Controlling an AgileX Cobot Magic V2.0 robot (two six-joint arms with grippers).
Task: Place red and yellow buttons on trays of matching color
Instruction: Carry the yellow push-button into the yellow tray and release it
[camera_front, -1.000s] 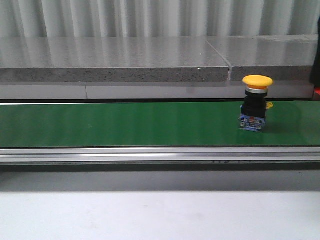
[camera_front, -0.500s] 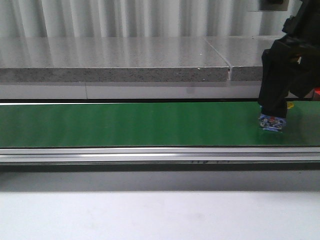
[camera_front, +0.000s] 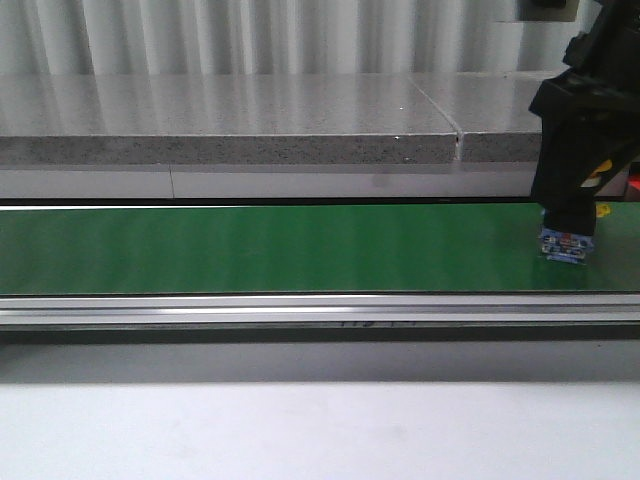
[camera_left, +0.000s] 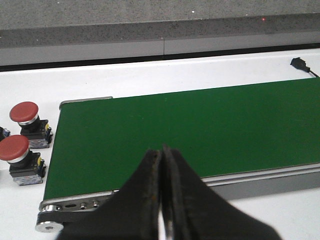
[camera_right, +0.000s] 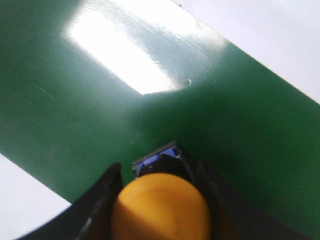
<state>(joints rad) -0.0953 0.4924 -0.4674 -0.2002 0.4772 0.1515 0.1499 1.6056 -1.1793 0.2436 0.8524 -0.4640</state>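
- Waiting beyond the belt's end, two red buttons (camera_left: 24, 113) sit on the white table, ahead and to one side of the left gripper (camera_left: 162, 200), whose fingers are pressed together on nothing.
- Straddling the yellow button (camera_right: 161, 207) on the green belt (camera_front: 270, 250), the right gripper (camera_front: 572, 215) brackets its cap; whether it has clamped is unclear.
- No tray visible; sorting appears barely begun.

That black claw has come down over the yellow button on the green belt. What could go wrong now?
1. The right gripper has a finger on each side of the yellow button's rounded cap; if it closes on that smooth dome, the button might slip or tip.
2. The button stands near the belt's right end in the front view, so a fumble might push it off.
3. No trays are in view, so the carry ahead cannot be judged.
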